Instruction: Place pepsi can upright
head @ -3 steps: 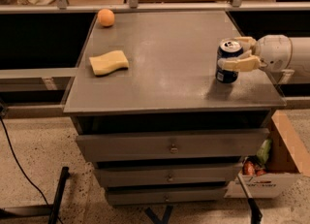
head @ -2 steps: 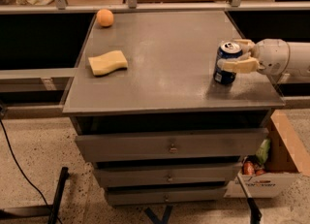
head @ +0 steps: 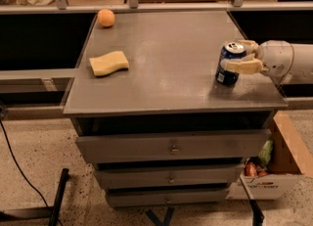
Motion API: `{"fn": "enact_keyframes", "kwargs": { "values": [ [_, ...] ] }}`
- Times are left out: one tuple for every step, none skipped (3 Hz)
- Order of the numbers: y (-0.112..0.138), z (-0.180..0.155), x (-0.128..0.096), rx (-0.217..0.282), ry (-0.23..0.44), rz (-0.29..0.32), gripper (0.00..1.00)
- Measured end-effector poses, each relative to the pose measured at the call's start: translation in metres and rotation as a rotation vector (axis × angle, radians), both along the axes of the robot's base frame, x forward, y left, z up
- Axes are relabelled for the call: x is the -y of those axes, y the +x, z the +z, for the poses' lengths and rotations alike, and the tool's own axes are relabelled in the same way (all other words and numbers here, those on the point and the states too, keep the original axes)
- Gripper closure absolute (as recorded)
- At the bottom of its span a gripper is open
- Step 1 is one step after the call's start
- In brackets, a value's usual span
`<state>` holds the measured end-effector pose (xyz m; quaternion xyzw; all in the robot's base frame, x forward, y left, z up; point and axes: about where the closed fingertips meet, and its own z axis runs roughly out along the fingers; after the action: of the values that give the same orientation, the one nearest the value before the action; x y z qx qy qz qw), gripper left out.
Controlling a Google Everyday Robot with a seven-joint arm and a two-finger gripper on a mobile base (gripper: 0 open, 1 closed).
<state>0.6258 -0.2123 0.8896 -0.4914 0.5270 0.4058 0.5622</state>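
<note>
The pepsi can (head: 228,64) is dark blue with a silver top and stands upright on the grey table top (head: 171,58) near its right front corner. My gripper (head: 240,56) reaches in from the right on a white arm (head: 286,61). Its cream fingers (head: 242,66) sit on either side of the can's upper half, opening.
A yellow sponge (head: 108,63) lies at the table's left side and an orange (head: 105,18) sits at its far left corner. Drawers (head: 171,146) lie below the top. A cardboard box (head: 274,171) with items stands on the floor to the right.
The can and gripper have barely shifted; the can stays upright on the table between the fingers.
</note>
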Motion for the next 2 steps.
{"fn": "enact_keyframes", "kwargs": {
  "values": [
    [0.0000, 0.0000, 0.0000, 0.000, 0.000, 0.000, 0.11],
    [0.0003, 0.0001, 0.0065, -0.037, -0.019, -0.016, 0.00]
  ]
}}
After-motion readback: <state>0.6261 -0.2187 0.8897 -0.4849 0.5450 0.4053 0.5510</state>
